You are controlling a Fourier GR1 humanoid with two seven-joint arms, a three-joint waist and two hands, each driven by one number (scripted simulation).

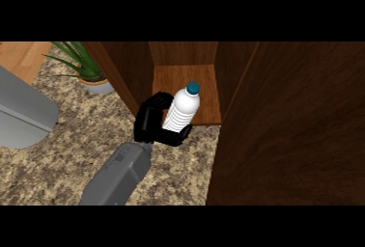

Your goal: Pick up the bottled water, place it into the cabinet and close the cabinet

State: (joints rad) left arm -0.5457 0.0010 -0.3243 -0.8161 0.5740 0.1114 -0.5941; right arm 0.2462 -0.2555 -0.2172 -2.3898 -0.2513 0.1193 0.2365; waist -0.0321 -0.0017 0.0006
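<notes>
Dim, even light; cabinet (pixel 285 125) in shade.

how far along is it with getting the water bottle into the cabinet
Done: the pickup. The left hand is curled round the bottled water, upright, teal cap on top. In hand: carrying it to the open cabinet; the bottle sits at the front edge of the shelf, still gripped. Left: release it inside, then swing the cabinet door shut. The right hand is out of view.

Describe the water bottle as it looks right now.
The water bottle is white and ribbed, plastic by the look, with a teal cap on. It stands nearly upright at the front edge of the open wooden cabinet. The black hand curls its fingers round its lower half; whether its base rests on the shelf is hidden.
</notes>
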